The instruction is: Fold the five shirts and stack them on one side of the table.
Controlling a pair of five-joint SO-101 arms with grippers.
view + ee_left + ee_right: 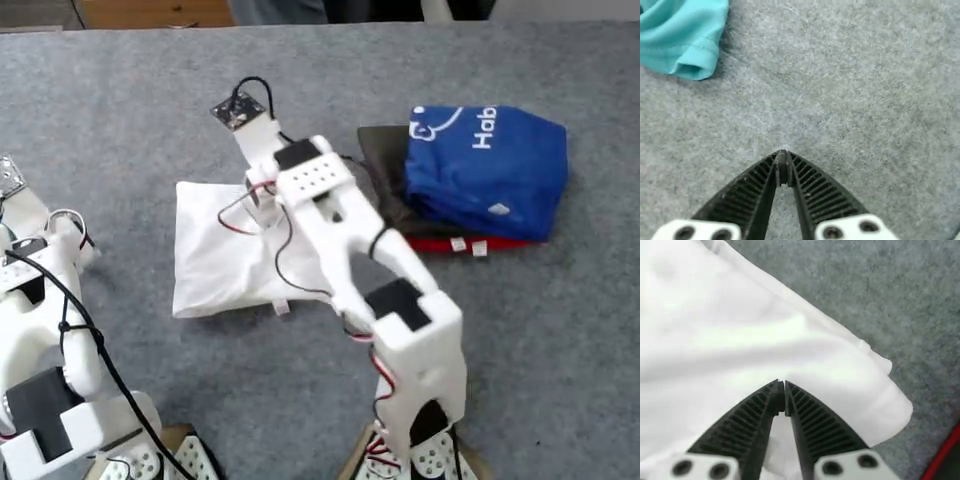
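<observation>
A folded white shirt [225, 250] lies left of the table's middle. My right gripper [262, 203] hangs over the shirt's right part, and the right wrist view has its shut tips [784, 388] low over the white shirt [730, 340], near a folded corner. To the right is a stack: a folded blue shirt [490, 165] on top, a dark shirt [382, 165] under it, a red shirt [440, 243] at the bottom. My left gripper [783, 167] is shut with nothing in it, over bare grey felt. A teal shirt [680, 35] lies a little beyond it.
Grey felt [130, 100] covers the whole table. The left arm [45, 310] stands at the near left edge, its black cable trailing across it. A wooden edge [150, 12] runs behind the table's far side.
</observation>
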